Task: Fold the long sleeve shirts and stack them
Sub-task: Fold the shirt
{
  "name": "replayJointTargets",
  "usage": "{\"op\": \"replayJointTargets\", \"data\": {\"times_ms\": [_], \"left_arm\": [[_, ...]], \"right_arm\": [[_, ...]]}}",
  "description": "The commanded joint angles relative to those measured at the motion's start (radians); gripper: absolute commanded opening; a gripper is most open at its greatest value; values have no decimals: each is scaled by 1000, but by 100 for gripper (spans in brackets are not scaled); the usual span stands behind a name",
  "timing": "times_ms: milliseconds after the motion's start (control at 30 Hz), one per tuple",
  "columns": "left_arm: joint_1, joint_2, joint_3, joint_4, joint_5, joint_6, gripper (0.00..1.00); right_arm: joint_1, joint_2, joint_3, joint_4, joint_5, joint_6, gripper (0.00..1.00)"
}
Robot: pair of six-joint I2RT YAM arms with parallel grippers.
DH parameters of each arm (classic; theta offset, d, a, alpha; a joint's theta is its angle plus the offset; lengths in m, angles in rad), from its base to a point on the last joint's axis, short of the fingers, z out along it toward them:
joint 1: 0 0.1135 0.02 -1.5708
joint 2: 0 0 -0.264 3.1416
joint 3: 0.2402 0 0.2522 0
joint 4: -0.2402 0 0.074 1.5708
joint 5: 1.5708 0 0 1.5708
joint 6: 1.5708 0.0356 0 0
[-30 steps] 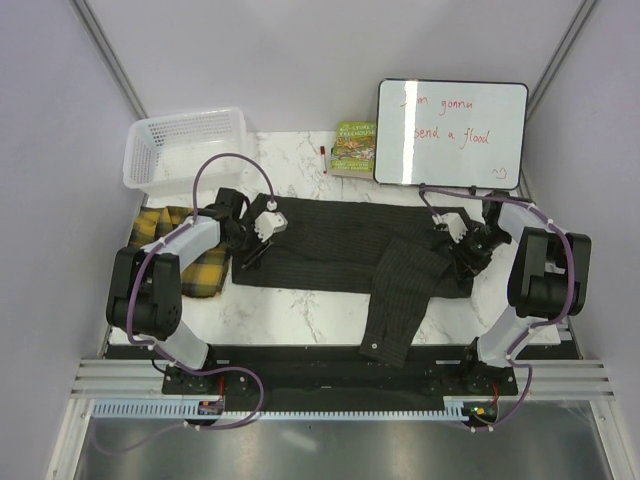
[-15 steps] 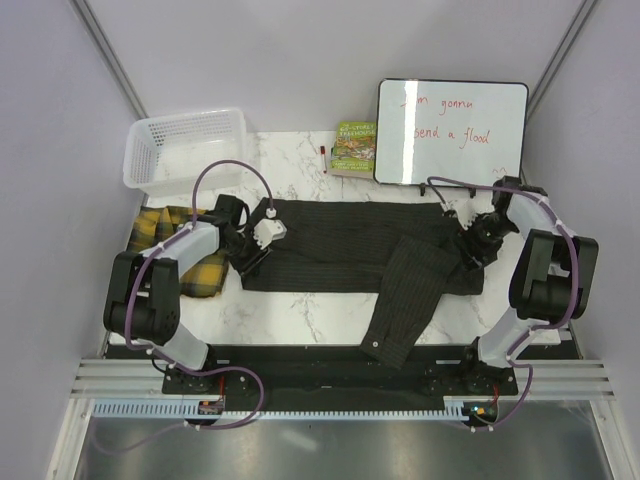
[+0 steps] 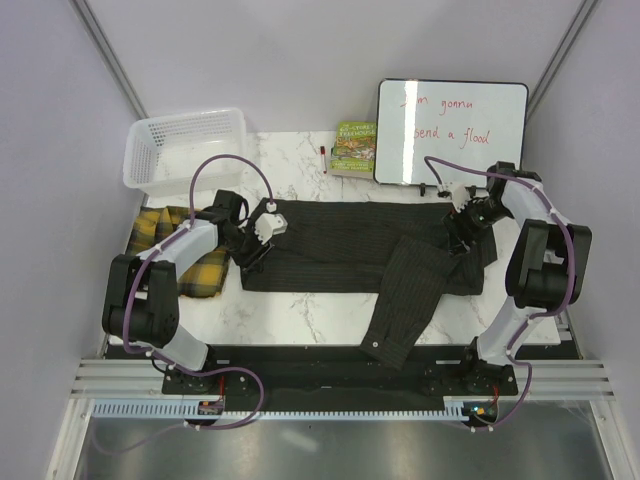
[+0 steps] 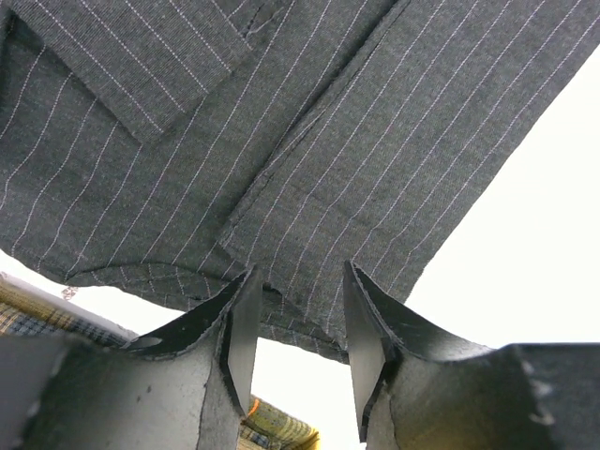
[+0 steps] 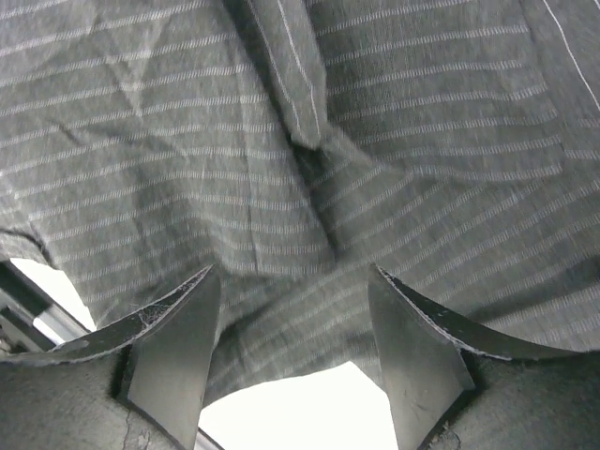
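**FOLD-AND-STACK: EARLY STAGE, NO STACK YET**

**Top view.** Pinstripe shirt [image 3: 330, 245] lies spread lengthwise across mid-table. One sleeve [image 3: 400, 305] crosses it diag., cuff over the near edge. Plaid shirt [image 3: 205, 270] sits at the L end, just beside the pinstripe shirt and partly under the L arm; can't tell if folded. L gripper [image 3: 248, 256] is at the pinstripe shirt's L edge, R gripper [image 3: 462, 226] over its R end. Est.: pinstripe shirt unfolded, nothing stacked, most of the job outstanding. Surface is a white marble-pattern table [image 3: 290, 300]. Mesh basket [image 3: 185, 145] far L, with book [image 3: 353, 148], red marker [image 3: 323, 152] and whiteboard [image 3: 450, 132] along the back. Plain pale walls.

**L wrist.** L gripper [image 4: 298, 281] jaws part-way apart. Hem of pinstripe shirt [image 4: 309, 141] lies at the tips, not pinched; nothing held. Plaid shirt [image 4: 33, 314] shows below the hem.

**R wrist.** R gripper [image 5: 292, 281] jaws wide apart over creased pinstripe shirt [image 5: 281, 141], gripping nothing.
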Motion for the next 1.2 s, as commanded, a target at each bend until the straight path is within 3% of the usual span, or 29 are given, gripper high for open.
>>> {"op": "replayJointTargets", "data": {"times_ms": [0, 367, 467, 500, 633, 867, 1167], "left_arm": [[3, -13, 31, -9, 46, -25, 48], [3, -5, 34, -3, 47, -25, 49], [5, 1, 37, 0, 47, -27, 49], [3, -1, 36, 1, 46, -25, 48], [3, -7, 31, 1, 46, -21, 48], [5, -12, 34, 5, 52, -28, 48], [8, -18, 29, 37, 35, -39, 48]], "right_arm": [[24, 31, -5, 63, -25, 58, 72], [66, 83, -82, 118, 15, 51, 63], [72, 65, -88, 100, 3, 35, 43], [72, 45, -86, 84, 0, 31, 27], [74, -27, -54, 34, -17, 14, 1], [115, -123, 85, -68, -5, -28, 0], [189, -29, 197, 0, 72, -28, 0]]}}
